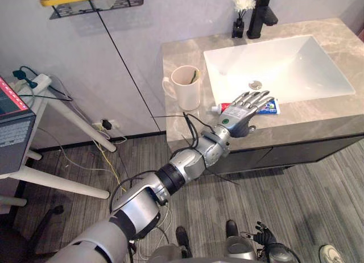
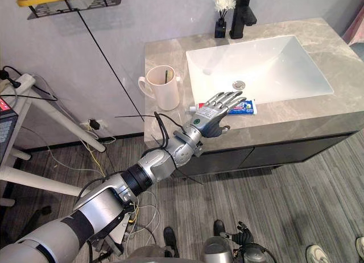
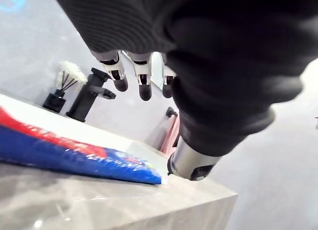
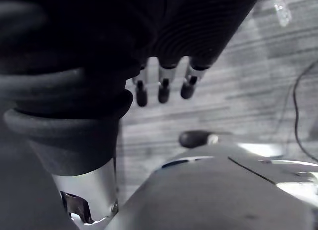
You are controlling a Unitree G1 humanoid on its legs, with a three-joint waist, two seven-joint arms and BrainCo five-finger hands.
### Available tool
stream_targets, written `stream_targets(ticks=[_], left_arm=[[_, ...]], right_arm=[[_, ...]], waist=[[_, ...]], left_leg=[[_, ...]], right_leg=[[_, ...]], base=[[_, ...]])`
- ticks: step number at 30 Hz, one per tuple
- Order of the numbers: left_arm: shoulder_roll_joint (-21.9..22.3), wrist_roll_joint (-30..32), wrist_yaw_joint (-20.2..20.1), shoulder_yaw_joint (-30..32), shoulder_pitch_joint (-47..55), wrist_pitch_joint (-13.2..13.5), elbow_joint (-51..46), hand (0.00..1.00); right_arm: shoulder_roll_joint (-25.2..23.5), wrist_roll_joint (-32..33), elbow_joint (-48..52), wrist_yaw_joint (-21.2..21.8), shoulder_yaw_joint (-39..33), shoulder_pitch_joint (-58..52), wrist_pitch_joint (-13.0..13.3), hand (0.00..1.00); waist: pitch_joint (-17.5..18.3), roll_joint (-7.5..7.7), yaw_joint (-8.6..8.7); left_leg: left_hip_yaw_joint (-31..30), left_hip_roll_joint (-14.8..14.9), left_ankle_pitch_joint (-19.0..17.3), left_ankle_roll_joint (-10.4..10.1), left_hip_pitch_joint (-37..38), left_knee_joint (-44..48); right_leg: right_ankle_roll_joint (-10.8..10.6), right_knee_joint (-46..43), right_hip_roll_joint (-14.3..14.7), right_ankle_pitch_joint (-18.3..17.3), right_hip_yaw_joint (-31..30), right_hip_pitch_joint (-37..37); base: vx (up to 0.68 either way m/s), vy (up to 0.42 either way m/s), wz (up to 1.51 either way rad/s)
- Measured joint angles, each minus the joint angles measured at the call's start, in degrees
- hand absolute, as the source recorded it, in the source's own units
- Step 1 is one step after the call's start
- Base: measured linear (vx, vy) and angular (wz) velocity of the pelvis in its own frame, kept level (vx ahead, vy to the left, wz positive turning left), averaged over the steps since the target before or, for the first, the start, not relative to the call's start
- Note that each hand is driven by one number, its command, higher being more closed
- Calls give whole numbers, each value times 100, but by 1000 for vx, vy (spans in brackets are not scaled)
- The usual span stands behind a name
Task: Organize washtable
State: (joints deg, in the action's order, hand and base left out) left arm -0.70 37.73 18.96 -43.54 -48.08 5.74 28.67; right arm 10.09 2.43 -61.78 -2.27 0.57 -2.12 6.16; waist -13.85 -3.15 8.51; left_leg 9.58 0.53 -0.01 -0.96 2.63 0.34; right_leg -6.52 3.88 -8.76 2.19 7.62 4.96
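Left eye view: my left hand (image 1: 245,111) hovers over the toothpaste tube (image 1: 268,107) on the counter (image 1: 318,112), fingers spread, probably to grasp it for the cup (image 1: 186,88). Left wrist view: fingers (image 3: 144,87) straight, clear of the tube. Right wrist view: my right hand (image 4: 163,91) hangs relaxed, unneeded.

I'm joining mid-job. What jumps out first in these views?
The left robot hand, fingers spread open, hangs over a red, white and blue toothpaste tube lying on the front strip of the grey countertop, just before the white sink. A cream mug stands left of the sink, and a black faucet rises behind it.
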Motion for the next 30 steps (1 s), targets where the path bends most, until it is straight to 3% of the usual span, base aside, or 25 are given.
stream_targets(ticks=[10,21,25,26,27,28,30], left_arm=[[-33,-183,-24,-137,430,129,-164,0],[83,-201,-8,-159,432,68,-148,0],[228,-203,64,225,655,108,152,0],[150,-165,8,384,559,182,809,0],[-70,-104,-11,509,450,-7,883,0],[-716,-595,-150,1053,396,-119,416,0],[-1143,-525,271,843,763,-259,-984,0]], right_arm=[[-21,-19,-35,13,111,-181,2,0],[-12,222,24,71,106,-312,68,0],[-15,224,27,106,45,-305,89,0],[-50,220,19,138,-385,-357,68,0],[-47,225,53,123,-465,-402,48,0],[-33,378,45,120,-257,-434,55,0],[-4,602,-208,115,-88,-449,85,0]], waist=[[273,138,-10],[376,112,37],[417,102,18],[487,20,-135],[503,-10,-145],[486,-28,8],[515,-81,-21]], left_leg=[[-7,-12,14,22,84,-24],[196,-20,-26,32,106,-58],[170,-43,-31,38,58,-80],[220,-26,-61,32,64,-79],[227,-19,-82,2,35,-58],[145,-22,-81,7,-50,26],[138,-15,-84,13,-77,15]], right_leg=[[-2,18,-2,-3,5,85],[-15,60,-10,14,-193,-5],[-21,118,-15,36,-169,-19],[-18,159,0,61,-237,-16],[-21,163,2,78,-257,-31],[-30,152,-14,73,-191,-75],[-56,86,-13,26,-183,-116]], base=[[-7,-1,0],[-10,1,-9],[4,-1,-2],[14,-5,-12],[0,0,0],[-21,-24,12],[10,-11,14]])
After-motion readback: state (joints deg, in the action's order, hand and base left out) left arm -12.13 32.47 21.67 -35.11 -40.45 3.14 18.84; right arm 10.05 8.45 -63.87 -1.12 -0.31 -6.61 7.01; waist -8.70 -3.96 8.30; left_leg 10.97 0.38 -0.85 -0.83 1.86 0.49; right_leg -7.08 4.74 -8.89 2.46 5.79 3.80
